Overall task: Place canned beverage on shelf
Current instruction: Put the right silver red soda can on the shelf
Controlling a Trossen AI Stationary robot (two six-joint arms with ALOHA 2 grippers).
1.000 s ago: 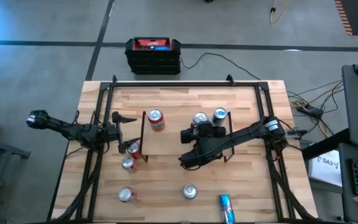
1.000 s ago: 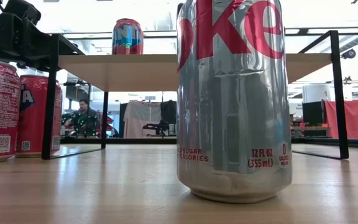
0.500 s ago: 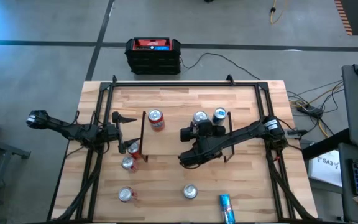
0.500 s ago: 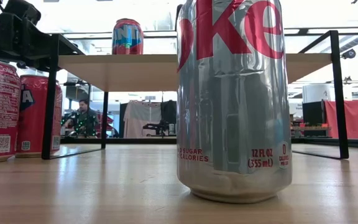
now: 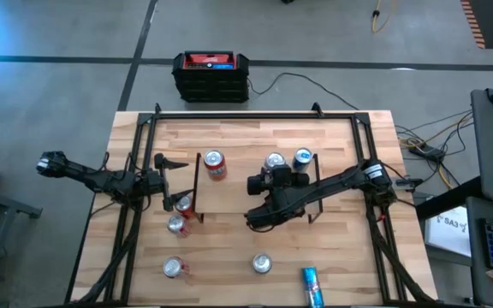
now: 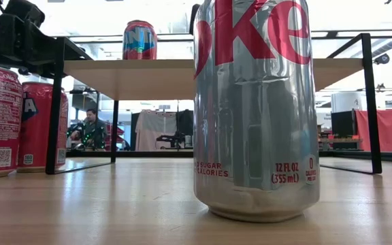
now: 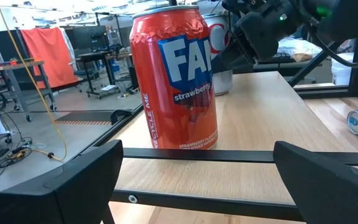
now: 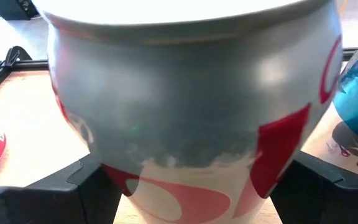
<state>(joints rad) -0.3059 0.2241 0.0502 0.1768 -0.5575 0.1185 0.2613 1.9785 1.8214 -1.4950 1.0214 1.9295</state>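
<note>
- The left gripper (image 5: 163,162) was seen at the left end of the shelf (image 5: 246,201), its fingers (image 7: 73,180) spread wide apart with nothing between them; nothing was held.
- Just beyond those fingers, a red strawberry soda can (image 5: 215,162) stood upright on the shelf board near its left end.
- Off the shelf's left edge, two red cans (image 5: 180,214) stood upright on the table (image 5: 341,257), close together, with a third red can (image 5: 174,268) nearer the front edge.
- The right gripper (image 5: 272,175) was over the right part of the shelf, its fingers (image 8: 73,180) set on either side of a silver-and-red cola can (image 5: 275,162); the can stood upright and filled the right wrist view.
- Just beside that can, a blue-topped can (image 5: 302,157) stood upright.
- In front of the shelf, a silver diet cola can (image 5: 262,263) stood on the table, and a blue can (image 5: 312,287) lay on its side further right.
</note>
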